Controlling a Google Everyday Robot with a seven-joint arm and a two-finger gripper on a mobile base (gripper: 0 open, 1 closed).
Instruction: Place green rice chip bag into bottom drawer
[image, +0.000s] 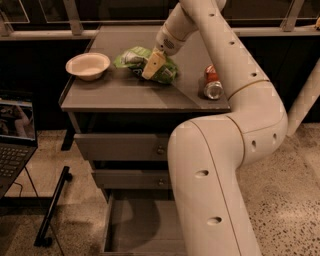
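Note:
The green rice chip bag lies crumpled on the grey cabinet top, right of a white bowl. My gripper is down on the middle of the bag, its pale fingers pointing toward the cabinet's front edge, in contact with the foil. The bottom drawer is pulled open below the cabinet, a flat grey tray partly hidden by my arm's big white link.
A white bowl stands at the top's left. A red soda can lies at the right. Two shut drawers with knobs are above the open one. A laptop sits at the left. A black stand leg lies on the floor.

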